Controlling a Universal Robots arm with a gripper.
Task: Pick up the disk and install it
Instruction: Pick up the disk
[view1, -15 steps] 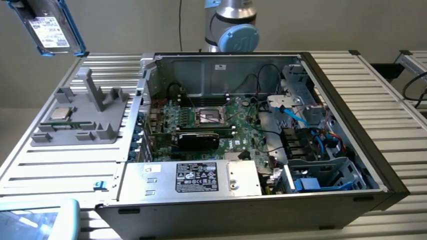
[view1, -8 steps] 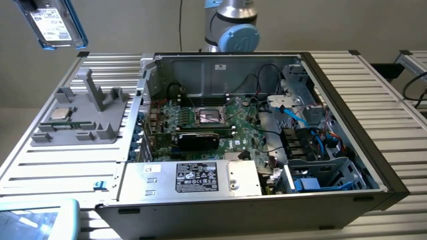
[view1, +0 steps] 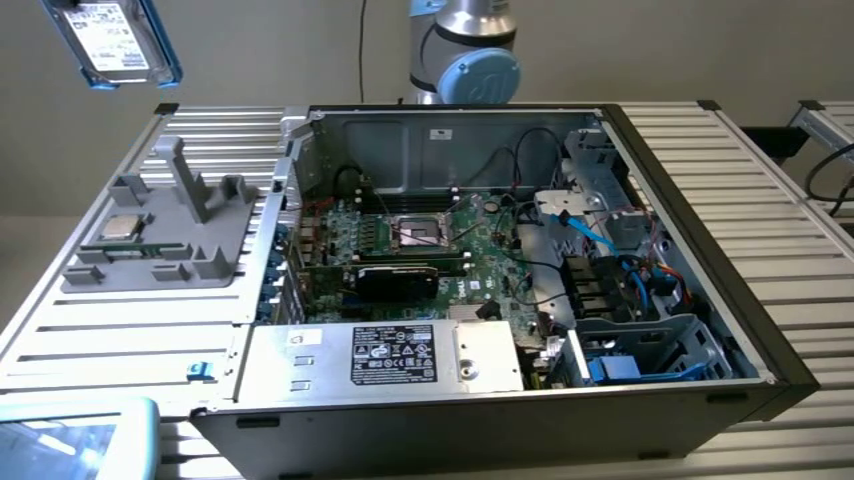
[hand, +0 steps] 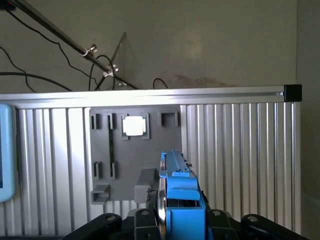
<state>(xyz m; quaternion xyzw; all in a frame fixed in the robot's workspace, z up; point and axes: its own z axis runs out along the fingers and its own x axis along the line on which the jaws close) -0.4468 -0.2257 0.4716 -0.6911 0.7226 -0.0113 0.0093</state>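
Observation:
The disk (view1: 114, 40), a silver drive with a white label in a bright blue carrier, hangs high in the air at the exterior view's far left, above the ribbed table. In the wrist view the disk (hand: 177, 195) is seen edge-on, and my gripper (hand: 180, 222) is shut on it, with a black finger (hand: 145, 220) on either side. Below it lies the grey fixture block (hand: 135, 155) with a small square CPU chip (hand: 134, 126). The open computer case (view1: 694, 200) sits in the middle of the table, apart from the disk.
The grey fixture block (view1: 160, 240) with the chip (view1: 120, 226) stands left of the case. Inside the case are the motherboard (view1: 414, 235), a silver power-supply box (view1: 400, 355), cables and a metal drive cage (view1: 641, 350). The arm's base (view1: 461, 50) rises behind the case.

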